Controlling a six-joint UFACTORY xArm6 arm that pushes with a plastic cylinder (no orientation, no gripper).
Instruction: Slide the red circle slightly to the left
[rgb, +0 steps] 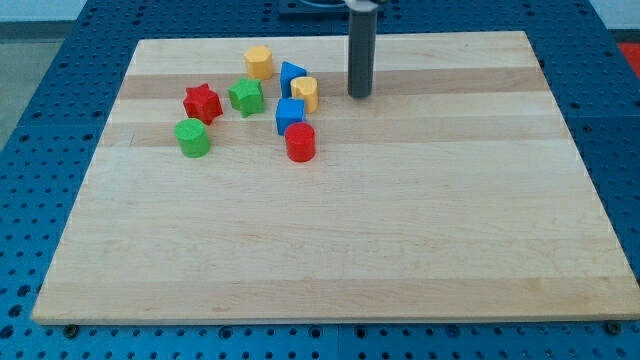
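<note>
The red circle (300, 142) is a short red cylinder standing on the wooden board (340, 250), left of centre in the upper part. It touches or nearly touches a blue cube (290, 114) just above it. My tip (359, 95) is the lower end of a dark upright rod, up and to the right of the red circle, well apart from it. The nearest block to the tip is a yellow block (306, 92) to its left, with a gap between them.
A blue block (291, 75) sits above the yellow block. A yellow hexagon (259, 62) is near the board's top. A green star (245, 96), a red star (201, 102) and a green cylinder (193, 138) lie further left. A blue perforated table surrounds the board.
</note>
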